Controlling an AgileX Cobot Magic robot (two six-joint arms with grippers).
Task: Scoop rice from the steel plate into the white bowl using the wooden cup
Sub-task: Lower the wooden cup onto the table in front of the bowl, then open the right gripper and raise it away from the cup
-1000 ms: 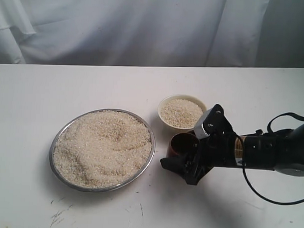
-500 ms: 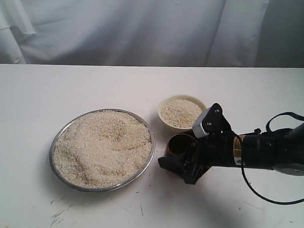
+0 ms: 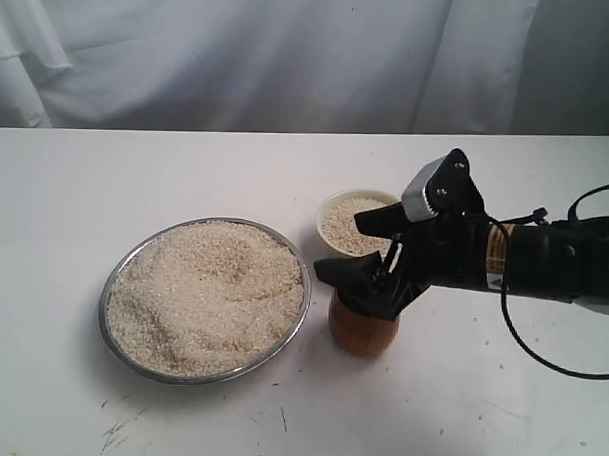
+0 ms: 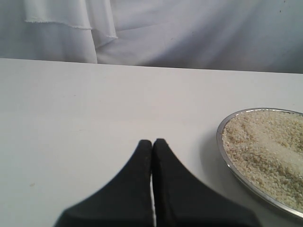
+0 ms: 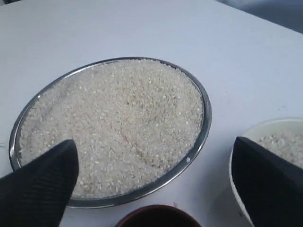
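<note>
The steel plate (image 3: 117, 271) lies left of centre, heaped with rice (image 3: 207, 293). The white bowl (image 3: 330, 205), holding some rice, stands behind and right of it. Upright on the table by the plate's right rim is the wooden cup (image 3: 362, 328). My right gripper (image 3: 346, 249) hovers just above the cup, jaws wide open, nothing between them. In the right wrist view the gripper (image 5: 155, 143) frames the plate (image 5: 204, 124), the cup's rim (image 5: 158, 213) and the bowl (image 5: 265, 126). My left gripper (image 4: 152, 142) is shut and empty beside the plate (image 4: 222, 150).
A white cloth backdrop (image 3: 290, 57) hangs behind the table. The right arm's black cable (image 3: 540, 361) loops over the table at the right. Faint scuff marks (image 3: 123, 422) show near the front edge.
My right gripper has risen and shifted toward the bowl, with its jaws spread open. The wooden cup, earlier between the fingers, now stands upright on the table below them.
</note>
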